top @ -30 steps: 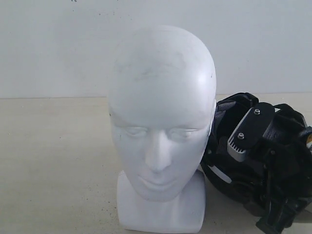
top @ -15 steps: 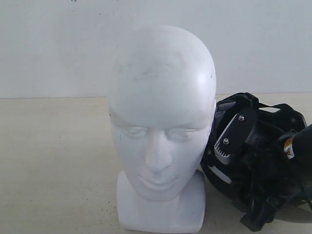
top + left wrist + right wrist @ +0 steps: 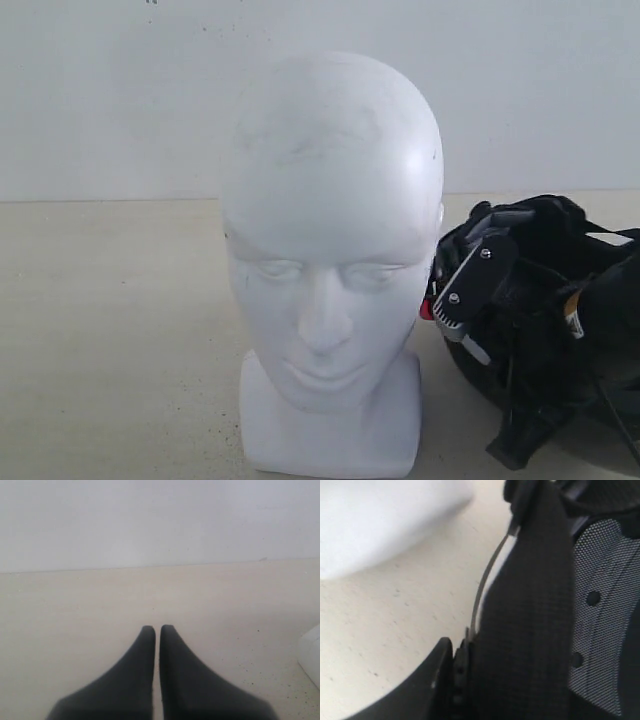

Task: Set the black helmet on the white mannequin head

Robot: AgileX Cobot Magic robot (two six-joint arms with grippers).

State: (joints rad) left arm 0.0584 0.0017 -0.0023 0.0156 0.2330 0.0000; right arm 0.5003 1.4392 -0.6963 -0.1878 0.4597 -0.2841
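Observation:
The white mannequin head (image 3: 330,250) stands upright in the middle of the exterior view, face toward the camera. Close on its right is the black helmet (image 3: 545,225), tilted, with a red buckle (image 3: 426,310) showing near the head's jaw. My right gripper (image 3: 478,282) is in front of the helmet; in the right wrist view this gripper (image 3: 470,655) is shut on the helmet's rim (image 3: 530,605), one finger (image 3: 437,672) outside the shell and the other hidden behind the mesh lining (image 3: 605,605). My left gripper (image 3: 157,630) is shut on nothing above bare table.
A beige table (image 3: 110,330) runs back to a plain white wall (image 3: 120,90). The mannequin's blocky base (image 3: 311,655) shows at the edge of the left wrist view. The right arm's black links (image 3: 560,410) crowd the lower right corner.
The right gripper has swung down and toward the mannequin with the helmet. The helmet has turned and its top edge has dropped a little. The head and left gripper have not moved.

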